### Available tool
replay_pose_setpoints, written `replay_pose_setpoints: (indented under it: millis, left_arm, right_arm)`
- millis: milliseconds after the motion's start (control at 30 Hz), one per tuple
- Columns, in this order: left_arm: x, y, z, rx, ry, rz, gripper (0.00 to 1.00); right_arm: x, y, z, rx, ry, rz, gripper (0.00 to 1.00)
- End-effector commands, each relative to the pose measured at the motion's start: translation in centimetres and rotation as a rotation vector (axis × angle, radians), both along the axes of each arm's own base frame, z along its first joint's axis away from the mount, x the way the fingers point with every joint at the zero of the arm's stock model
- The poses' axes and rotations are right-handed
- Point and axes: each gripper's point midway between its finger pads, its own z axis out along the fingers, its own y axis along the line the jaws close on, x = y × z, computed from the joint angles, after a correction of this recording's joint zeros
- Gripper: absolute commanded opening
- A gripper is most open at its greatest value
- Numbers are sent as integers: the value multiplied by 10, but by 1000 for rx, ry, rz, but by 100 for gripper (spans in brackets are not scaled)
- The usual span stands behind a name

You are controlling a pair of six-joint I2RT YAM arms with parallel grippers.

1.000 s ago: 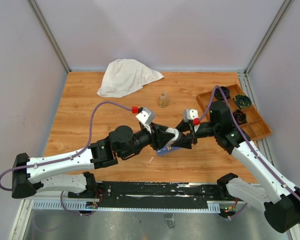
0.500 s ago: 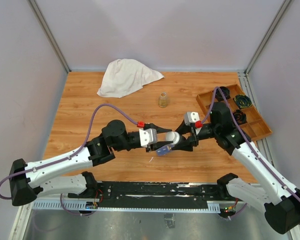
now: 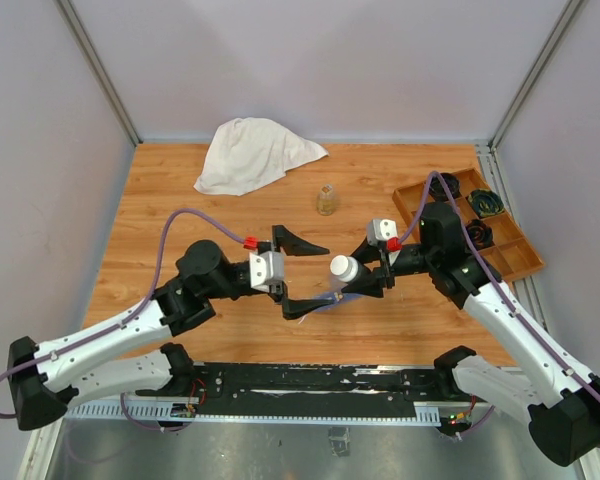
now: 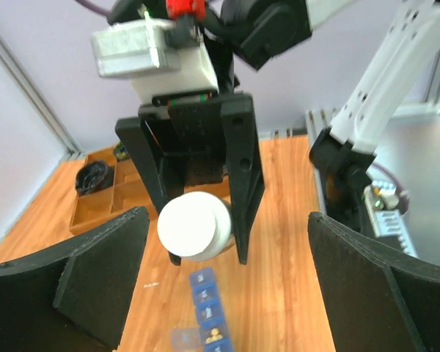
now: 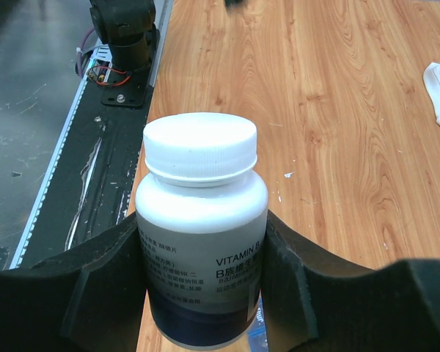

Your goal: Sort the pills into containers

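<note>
A white vitamin bottle [image 3: 342, 268] with its white cap on is clamped by the body between the right gripper's [image 3: 366, 282] black fingers, and it is held above the table. In the right wrist view the bottle [image 5: 202, 242] fills the gap of the right gripper [image 5: 203, 224]. My left gripper [image 3: 325, 276] stands wide open just left of the cap, touching nothing. The left wrist view shows the bottle [image 4: 194, 227] cap-on, and below it the blue containers strip [image 4: 207, 308] on the wood. One compartment holds yellow pills [image 4: 215, 335].
A crumpled white cloth [image 3: 255, 152] lies at the back left. A small glass jar [image 3: 327, 199] stands behind the grippers. The brown wooden divided tray [image 3: 510, 262] with dark items sits at the right edge. The black rail [image 5: 110, 169] runs along the near table edge.
The left gripper, earlier closed round the bottle's cap end, has opened wide and pulled back to the left. The right gripper still holds the bottle in the same place.
</note>
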Motion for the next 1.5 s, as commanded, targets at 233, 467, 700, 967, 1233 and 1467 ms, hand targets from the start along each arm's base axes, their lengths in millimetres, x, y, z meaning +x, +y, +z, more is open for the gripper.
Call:
replay_pose_setpoints:
  millis: [233, 467, 700, 967, 1233, 1467]
  left_arm:
    - [18, 38, 36, -347, 576, 225, 87]
    - [33, 26, 5, -201, 682, 586, 80]
    - [33, 4, -2, -112, 665, 610, 80]
    - [38, -4, -1, -85, 646, 633, 75]
    - [37, -12, -3, -66, 641, 610, 58]
    - [36, -13, -8, -46, 633, 605, 51]
  right_arm:
    - [10, -2, 9, 18, -34, -28, 2]
    - [10, -2, 9, 16, -33, -30, 2]
    - [11, -3, 9, 16, -35, -33, 2]
    - [10, -3, 9, 17, -36, -32, 2]
    - [10, -3, 10, 18, -37, -31, 2]
    - [10, -3, 10, 18, -37, -32, 2]
